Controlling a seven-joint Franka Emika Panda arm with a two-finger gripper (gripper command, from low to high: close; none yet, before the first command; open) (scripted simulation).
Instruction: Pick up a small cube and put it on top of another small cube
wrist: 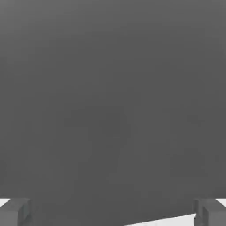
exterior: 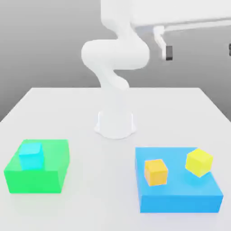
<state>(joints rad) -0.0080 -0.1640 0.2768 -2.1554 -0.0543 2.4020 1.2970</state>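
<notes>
- We see the gripper (exterior: 199, 51) raised, released and wide open, holding nothing.
- Below it in the exterior view, we see the orange cube (exterior: 156, 172) and yellow cube (exterior: 199, 162), apart on the blue block (exterior: 180, 202).
- Below and toward that view's left from it, the cyan cube (exterior: 31, 156) sits on the green block (exterior: 56, 155).

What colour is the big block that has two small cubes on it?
Blue, best seen in the exterior view.

cyan cube (exterior: 31, 156), green block (exterior: 45, 158); orange cube (exterior: 156, 172), yellow cube (exterior: 199, 162), blue block (exterior: 180, 202); white arm (exterior: 115, 54).
</notes>
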